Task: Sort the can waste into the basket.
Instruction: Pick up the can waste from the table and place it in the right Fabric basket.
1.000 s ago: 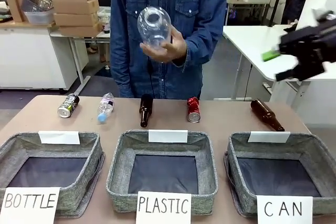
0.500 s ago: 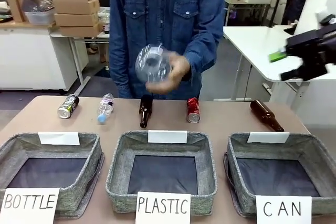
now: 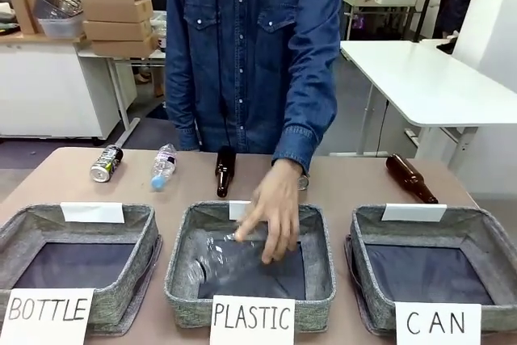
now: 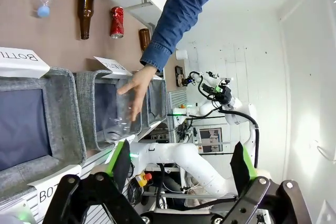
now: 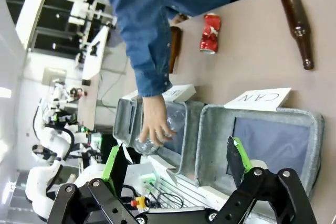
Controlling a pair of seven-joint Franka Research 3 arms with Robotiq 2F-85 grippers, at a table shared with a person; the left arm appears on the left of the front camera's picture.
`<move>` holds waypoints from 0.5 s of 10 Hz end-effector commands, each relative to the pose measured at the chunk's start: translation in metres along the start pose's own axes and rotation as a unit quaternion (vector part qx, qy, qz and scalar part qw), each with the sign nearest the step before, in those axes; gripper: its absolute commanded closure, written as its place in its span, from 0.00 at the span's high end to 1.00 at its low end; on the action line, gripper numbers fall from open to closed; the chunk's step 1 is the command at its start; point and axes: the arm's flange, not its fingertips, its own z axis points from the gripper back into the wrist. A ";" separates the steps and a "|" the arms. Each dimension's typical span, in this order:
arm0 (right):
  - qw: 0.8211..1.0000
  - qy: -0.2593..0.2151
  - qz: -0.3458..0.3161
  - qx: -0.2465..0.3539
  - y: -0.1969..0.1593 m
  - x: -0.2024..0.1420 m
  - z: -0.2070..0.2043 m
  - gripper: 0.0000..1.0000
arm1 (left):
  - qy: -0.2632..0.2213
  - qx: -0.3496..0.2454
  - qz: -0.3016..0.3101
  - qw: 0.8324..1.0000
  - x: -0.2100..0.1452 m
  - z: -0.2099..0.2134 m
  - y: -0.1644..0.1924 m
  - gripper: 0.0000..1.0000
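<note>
Well, my left hand [image 4: 181, 163] and my right hand [image 5: 176, 165] both hang spread wide, gripping nothing. The shiny red can [image 5: 209, 33], badly dented, lies on its side on the tan table [image 3: 48, 175], just beside a brown glass bottle [image 5: 176, 51]. The dark can [image 3: 106, 162], silver end showing, lies toward the table's left end. The square grey woven basket [image 3: 477, 220] carded "CAN" has a dark floor. The person's hand [image 3: 271, 212] presses a crumpled clear plastic bottle [image 3: 218, 252] into the middle bin [image 3: 321, 264].
</note>
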 end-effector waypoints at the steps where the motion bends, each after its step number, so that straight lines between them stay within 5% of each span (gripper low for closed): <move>1: 1.000 -0.011 0.002 -0.002 -0.006 -0.009 0.002 1.00 | -0.001 -0.012 -0.011 1.000 0.000 -0.001 -0.001 1.00; 5: 1.000 -0.003 0.010 -0.010 -0.001 -0.009 -0.006 1.00 | -0.001 -0.012 -0.011 1.000 0.000 -0.001 -0.001 1.00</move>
